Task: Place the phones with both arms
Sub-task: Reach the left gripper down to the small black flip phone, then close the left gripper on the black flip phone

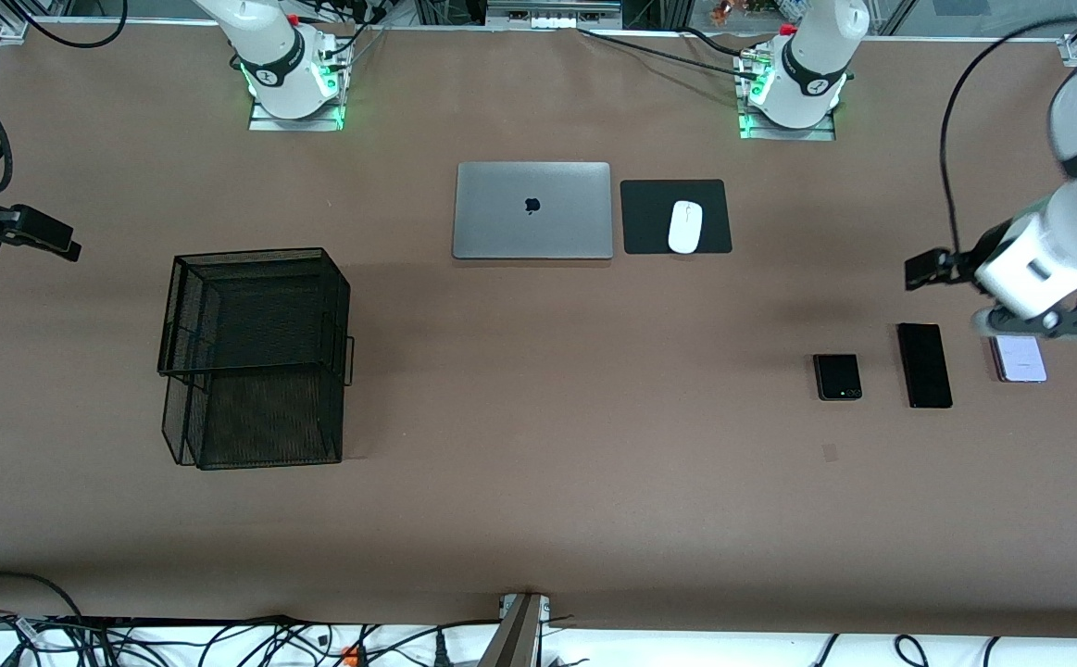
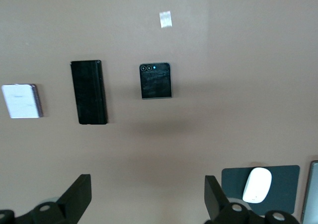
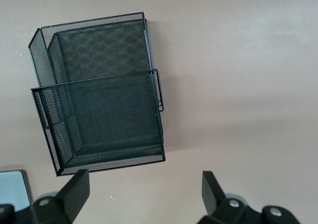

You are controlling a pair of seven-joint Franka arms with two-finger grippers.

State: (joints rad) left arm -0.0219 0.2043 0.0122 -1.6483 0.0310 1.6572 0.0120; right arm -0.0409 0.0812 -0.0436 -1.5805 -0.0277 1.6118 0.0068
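Three phones lie flat in a row on the tabletop [image 1: 538,519] toward the left arm's end: black flip phone [image 1: 837,376], long black slab [image 1: 924,365] beside it, lavender flip phone [image 1: 1020,358] last, partly under the left arm. None touch; gaps look workable.

Left hand [image 2: 144,196] hangs above that end of the tabletop, fingers spread wide, holding nothing. Right hand [image 3: 144,194] is up near the mesh basket [image 1: 256,357], also spread and empty; waiting.

Likely step: left hand goes for a first phone.
- Phones are thin and flat; fingers should straddle the short width and come down square to the long edges.
- Descend until the tips nearly meet the tabletop before closing.
- Keep clear of the neighbouring phone when closing.
- Basket appears the likely destination; cannot confirm.
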